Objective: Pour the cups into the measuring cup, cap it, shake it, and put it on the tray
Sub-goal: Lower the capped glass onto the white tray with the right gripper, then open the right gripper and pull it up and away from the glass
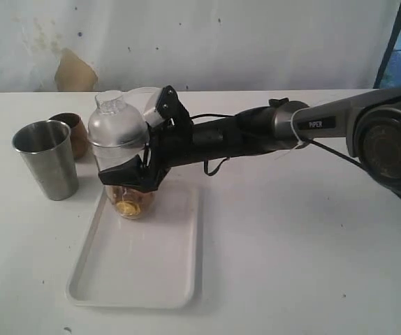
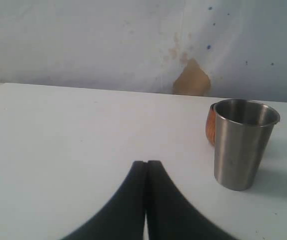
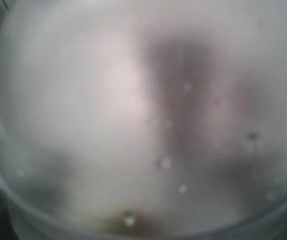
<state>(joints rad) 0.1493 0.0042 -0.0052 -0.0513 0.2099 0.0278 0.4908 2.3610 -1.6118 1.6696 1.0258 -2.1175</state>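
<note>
Right gripper [image 1: 125,174] clamps around the capped measuring cup [image 1: 132,202], dome cap [image 1: 117,124] on, over the tray's [image 1: 151,272] far end. Steel tumbler [image 1: 47,159] and brown cup [image 1: 76,132] stand left. Left gripper [image 2: 146,172] pressed together.

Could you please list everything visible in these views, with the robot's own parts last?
steel tumbler: one, silver, on the table left of the tray
small cup: one, copper-brown, behind the tumbler
measuring cup: one, clear with amber liquid, over the tray's far end
cap: one, clear dome, on the measuring cup
tray: one, white, on the table
frosted cup: one, cloudy white, mostly hidden behind the right arm
table: one, white
right gripper: one, black, closed around the measuring cup
left gripper: one, black, shut, empty
</note>
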